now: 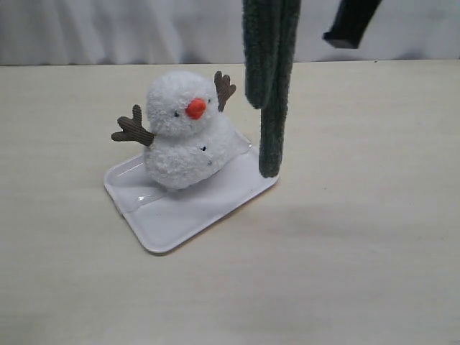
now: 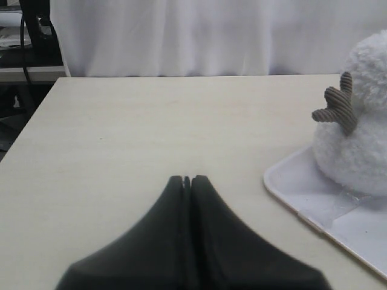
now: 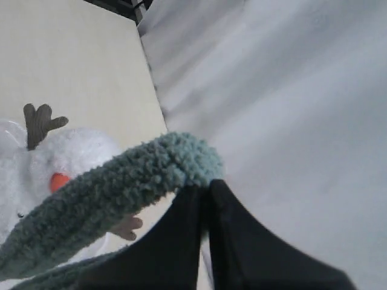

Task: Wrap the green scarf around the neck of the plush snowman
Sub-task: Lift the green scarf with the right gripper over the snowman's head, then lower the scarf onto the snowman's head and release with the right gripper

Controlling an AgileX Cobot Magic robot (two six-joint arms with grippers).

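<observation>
Exterior view: the green scarf (image 1: 272, 86) hangs doubled from the top edge, right of centre. Its longer tail ends at the right corner of the white tray (image 1: 172, 226), where the plush snowman (image 1: 183, 136) sits, centre left, neck bare.

Left wrist view: the left gripper (image 2: 187, 179) hovers over the table (image 2: 121, 133), fingers pressed together, empty.

Right wrist view: the right gripper (image 3: 205, 186) pinches the scarf's fold near the snowman.

Wrapping appears not yet begun. The next move likely calls for swinging the tails behind the head, clear of the twig arms (image 1: 133, 129).
</observation>
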